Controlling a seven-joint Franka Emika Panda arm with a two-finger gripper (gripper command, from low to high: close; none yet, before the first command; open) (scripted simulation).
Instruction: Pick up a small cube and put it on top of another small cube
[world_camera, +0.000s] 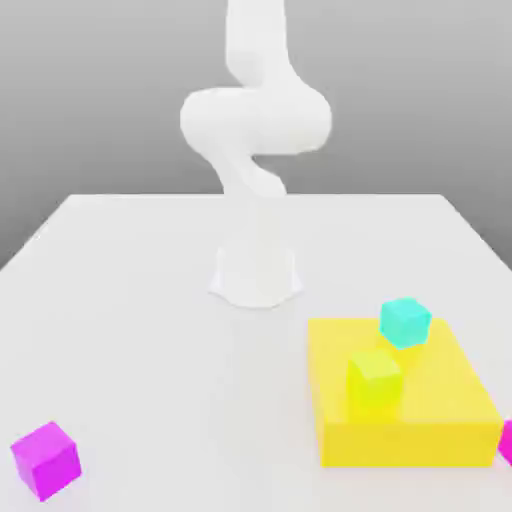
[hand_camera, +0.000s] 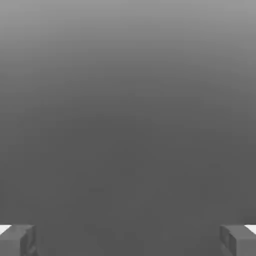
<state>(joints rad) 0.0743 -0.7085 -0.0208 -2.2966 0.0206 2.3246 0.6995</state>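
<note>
At the exterior view's right edge a small magenta cube peeks in beside the yellow slab, mostly cut off by the frame. A larger magenta cube sits on the white table near the front at the exterior view's left. A cyan cube and a yellow-green cube rest on the slab. In the hand view my gripper is open, its fingertips far apart with nothing between them and plain grey background beyond. The white arm rises from its base and leaves the frame upward.
A flat yellow slab lies at the front on the exterior view's right. The arm's base stands at the middle of the white table. The table's edges run along the back and both sides.
</note>
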